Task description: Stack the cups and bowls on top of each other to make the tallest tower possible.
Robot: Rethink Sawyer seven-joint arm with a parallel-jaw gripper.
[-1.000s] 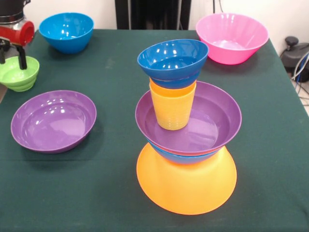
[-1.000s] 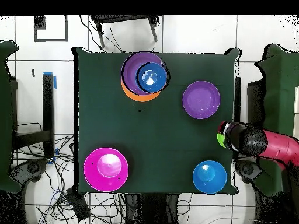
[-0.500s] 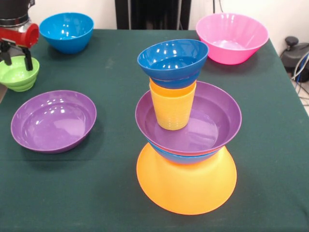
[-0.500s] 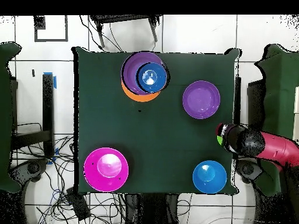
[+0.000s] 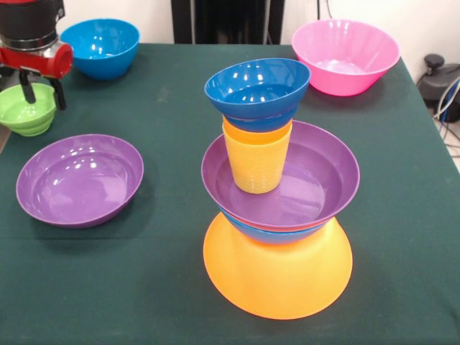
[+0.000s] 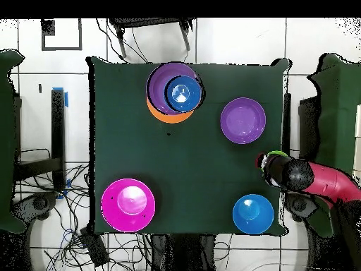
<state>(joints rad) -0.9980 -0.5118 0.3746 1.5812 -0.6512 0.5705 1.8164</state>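
So the tower (image 5: 277,194) sits on the green table (image 5: 172,287), a bit toward the camera from the middle, and it's the landmark for everything else. From the bottom up in the front view: orange bowl (image 5: 278,277) upside down as the base, a blue bowl (image 5: 277,234) barely peeking out on top of it, then a purple bowl (image 5: 316,180) right side up, a yellow cup (image 5: 256,162) standing in that one, and a dark blue bowl (image 5: 257,88) sitting on the cup's mouth, tipped a little. There may be another rim tucked under the top bowl, can't really tell. Left of the tower, well apart from it, is the second purple bowl (image 5: 79,180), empty and upright. Behind the tower to the right is the pink bowl (image 5: 345,54) near the table's corner, and behind it to the left is the other bright blue bowl (image 5: 99,44). The green bowl (image 5: 27,109) is out at the table's left edge, farther from the tower than the loose purple one. The gripper (image 5: 41,88) hangs right over that green bowl with its two black fingers (image 5: 56,92) spread apart, one over the bowl and one by its rim on the tower side, and nothing between them. In the overhead view the arm (image 6: 321,180) covers most of the green bowl (image 6: 276,153), just a sliver of it showing.
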